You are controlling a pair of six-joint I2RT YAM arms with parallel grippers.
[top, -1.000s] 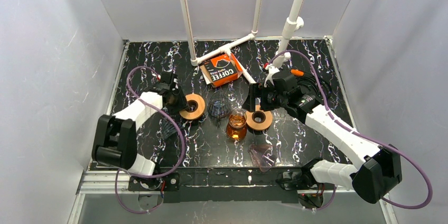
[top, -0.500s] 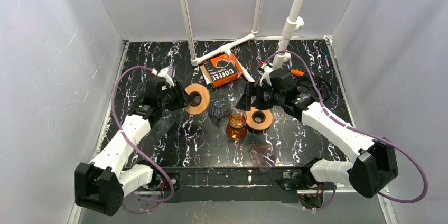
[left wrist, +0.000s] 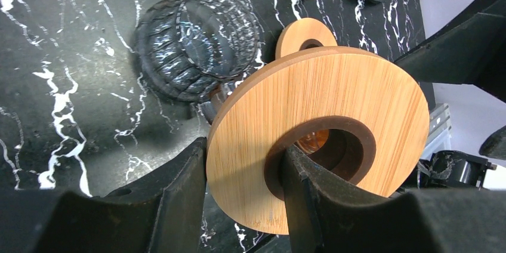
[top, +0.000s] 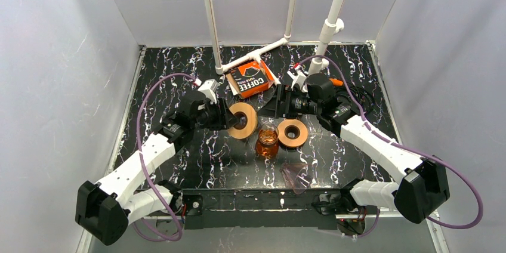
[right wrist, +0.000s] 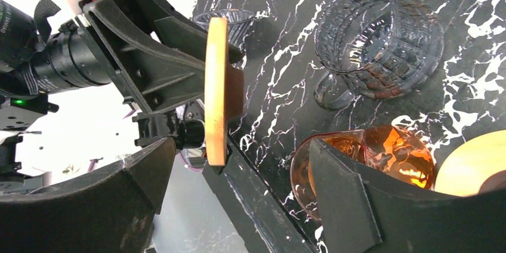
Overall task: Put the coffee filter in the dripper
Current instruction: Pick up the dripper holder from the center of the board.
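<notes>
Your left gripper point(top: 228, 116) is clenched on a round pale wooden ring point(left wrist: 334, 98), one finger through its hole. The ring is held on edge above the black marbled table point(top: 179, 74). In the left wrist view, the clear ribbed glass pitcher point(left wrist: 197, 44) sits on the table at 10 o'clock of that ring. The orange cardboard box printed COFFEE point(top: 250, 79) lies at the table's 12 o'clock. An amber glass jar point(top: 267, 143) stands near centre. Your right gripper point(top: 279, 102) hovers at the jar's 1 o'clock, released, jaws spread wide. A second wooden ring point(top: 292, 133) lies flat just beside the jar at 2 o'clock. A pale pink translucent cone point(top: 294, 175) lies at the jar's 5 o'clock. It is possibly a filter, but too faint to tell.
</notes>
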